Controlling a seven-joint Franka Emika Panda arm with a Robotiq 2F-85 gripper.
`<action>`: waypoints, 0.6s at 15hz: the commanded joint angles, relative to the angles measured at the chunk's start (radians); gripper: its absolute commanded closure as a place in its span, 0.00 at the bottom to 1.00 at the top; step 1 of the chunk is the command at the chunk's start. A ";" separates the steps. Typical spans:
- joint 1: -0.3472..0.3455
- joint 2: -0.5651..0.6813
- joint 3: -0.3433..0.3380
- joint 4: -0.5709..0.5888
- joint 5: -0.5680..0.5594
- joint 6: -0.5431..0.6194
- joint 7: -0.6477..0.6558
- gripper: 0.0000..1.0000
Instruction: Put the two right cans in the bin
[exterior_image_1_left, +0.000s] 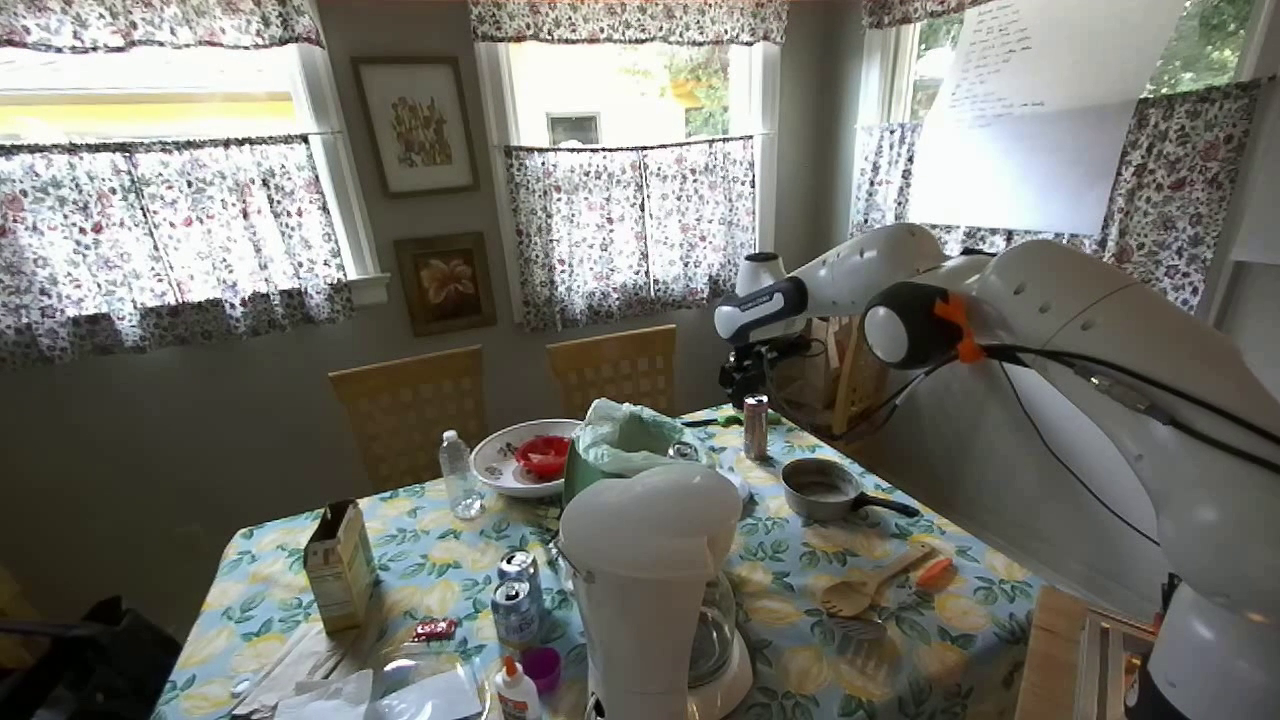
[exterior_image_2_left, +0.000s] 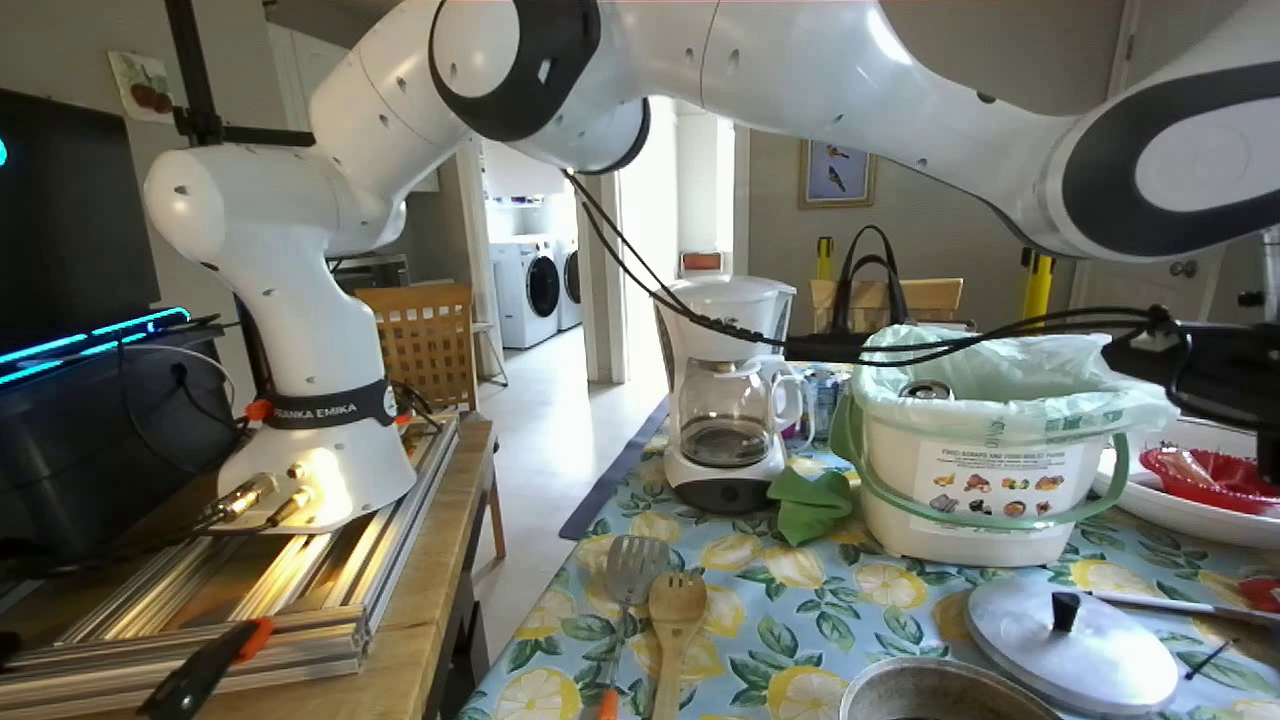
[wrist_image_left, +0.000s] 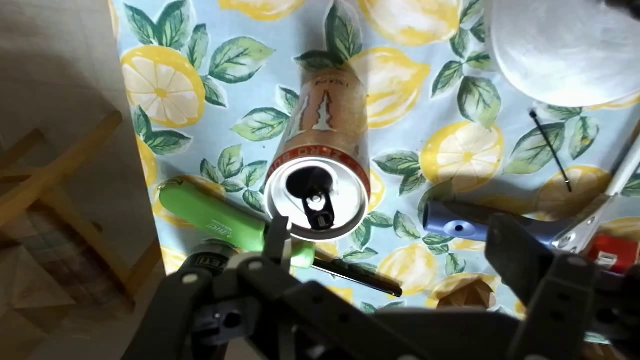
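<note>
Looking down through the wrist view, we see the tall can (wrist_image_left: 325, 155) with its top turned toward us: a bright silver rim, a black pull tab lying toward six o'clock and a dark open mouth toward eleven. Just under the rim runs a red band on which we read ZERO; past it the body is peach-coloured with pale claw-like marks, stretching away toward twelve. Around it on the lemon-print tablecloth (wrist_image_left: 280, 40), a green-handled lighter (wrist_image_left: 212, 217) lies close to nine, a blue handle (wrist_image_left: 490, 227) just past three and a pale round lid (wrist_image_left: 565, 50) at two.

The gripper (wrist_image_left: 392, 242) has its jaws wide apart. From the middle of that gap the can's top sits at ten o'clock, and one fingertip (wrist_image_left: 276, 240) overlaps its rim in this view; we cannot tell whether the two touch.

In an exterior view we find the tall can (exterior_image_1_left: 756, 428) upright, pinkish with a silvery top. Taking it as the centre of the dial, we have the pale green bag (exterior_image_1_left: 625, 455) at nine, the saucepan (exterior_image_1_left: 820, 490) between four and five, and two silver-blue cans (exterior_image_1_left: 515, 612) close together at eight. That bag lines the bin (exterior_image_2_left: 985, 480), which is white with a printed label in an exterior view; inside, toward nine o'clock of the opening, we see another can (exterior_image_2_left: 925, 390), its round metal top and dark mouth showing and most of its body hidden by the bag.
</note>
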 joint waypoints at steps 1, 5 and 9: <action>-0.013 0.052 0.013 0.047 0.012 0.075 -0.010 0.00; -0.016 0.057 0.010 0.025 0.012 0.128 -0.003 0.00; -0.020 0.061 0.007 0.012 0.011 0.137 0.003 0.00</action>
